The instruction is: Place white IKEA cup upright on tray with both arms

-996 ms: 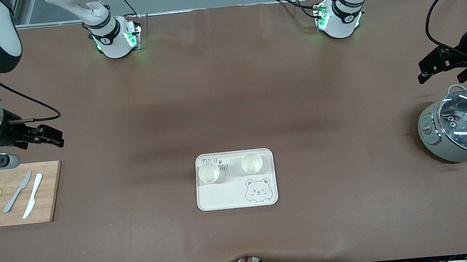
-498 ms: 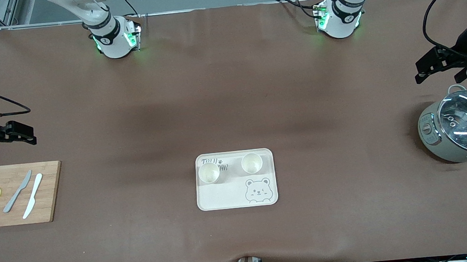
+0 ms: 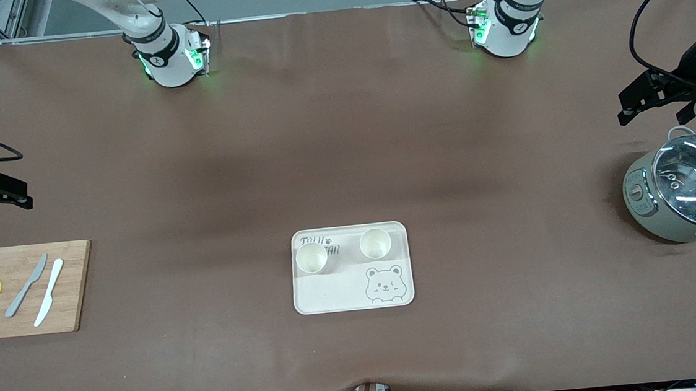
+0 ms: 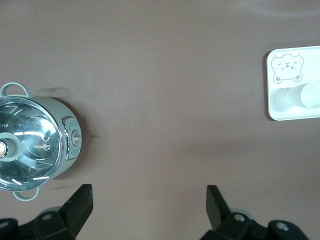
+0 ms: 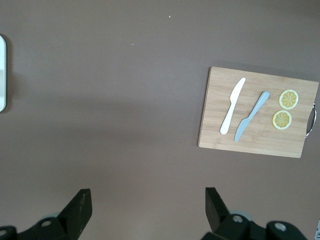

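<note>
White cups [image 3: 312,258] upright on tray [image 3: 331,296]

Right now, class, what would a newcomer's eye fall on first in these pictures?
Mid-table sits the cream-white rectangular bear-face tray with two white cups upright on it. Both open black grippers hang over bare table: the left gripper near the grey-green glass-lidded pot, the right gripper near the wooden cutting board.
</note>
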Motion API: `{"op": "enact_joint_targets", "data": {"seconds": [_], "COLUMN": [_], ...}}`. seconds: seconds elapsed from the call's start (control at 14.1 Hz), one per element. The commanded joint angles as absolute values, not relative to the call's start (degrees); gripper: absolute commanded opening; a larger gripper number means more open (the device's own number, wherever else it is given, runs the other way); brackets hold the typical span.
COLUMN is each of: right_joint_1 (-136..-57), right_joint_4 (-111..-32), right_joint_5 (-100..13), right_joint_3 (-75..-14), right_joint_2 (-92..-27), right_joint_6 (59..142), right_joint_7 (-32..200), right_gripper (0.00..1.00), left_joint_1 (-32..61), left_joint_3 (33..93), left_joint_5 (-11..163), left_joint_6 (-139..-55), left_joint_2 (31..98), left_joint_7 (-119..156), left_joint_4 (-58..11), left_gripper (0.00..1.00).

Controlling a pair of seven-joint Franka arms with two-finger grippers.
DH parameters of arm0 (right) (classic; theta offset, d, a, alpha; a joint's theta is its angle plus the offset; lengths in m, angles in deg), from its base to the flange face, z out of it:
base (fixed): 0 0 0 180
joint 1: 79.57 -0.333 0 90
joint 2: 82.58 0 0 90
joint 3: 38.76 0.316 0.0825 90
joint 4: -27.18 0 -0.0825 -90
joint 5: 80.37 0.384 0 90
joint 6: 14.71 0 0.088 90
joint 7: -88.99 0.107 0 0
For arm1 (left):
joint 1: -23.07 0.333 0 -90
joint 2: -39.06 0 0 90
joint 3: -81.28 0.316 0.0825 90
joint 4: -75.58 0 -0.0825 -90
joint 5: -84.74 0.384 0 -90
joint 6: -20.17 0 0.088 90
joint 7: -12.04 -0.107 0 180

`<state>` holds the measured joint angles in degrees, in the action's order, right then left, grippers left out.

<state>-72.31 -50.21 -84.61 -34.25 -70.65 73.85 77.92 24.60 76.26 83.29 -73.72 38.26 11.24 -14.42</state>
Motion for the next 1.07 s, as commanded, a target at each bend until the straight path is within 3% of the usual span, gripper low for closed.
{"op": "enact_joint_targets", "data": {"seconds": [0.0, 1.0], "right_joint_1": [-70.3, -66.7], "right_joint_4": [-50.4, -50.3], "right_joint_5": [-84.7, -83.4], "right_joint_3": [-33.6, -33.4], "right_joint_2": [-71.9, -73.1], "right_joint_6": [73.4, 73.0], "right_joint_7": [77.3, 77.1], "right_gripper": [1.00, 1.00], "left_joint_1": [24.6, 24.5], "left_joint_3": [76.0, 75.9], "left_joint_5": [84.9, 84.8], "left_joint_6": [-73.1, -73.4], "left_joint_2": [38.9, 39.1], "left_joint_7": [12.3, 12.6], "left_joint_4": [-12.9, -12.9], "left_gripper": [1.00, 1.00]}}
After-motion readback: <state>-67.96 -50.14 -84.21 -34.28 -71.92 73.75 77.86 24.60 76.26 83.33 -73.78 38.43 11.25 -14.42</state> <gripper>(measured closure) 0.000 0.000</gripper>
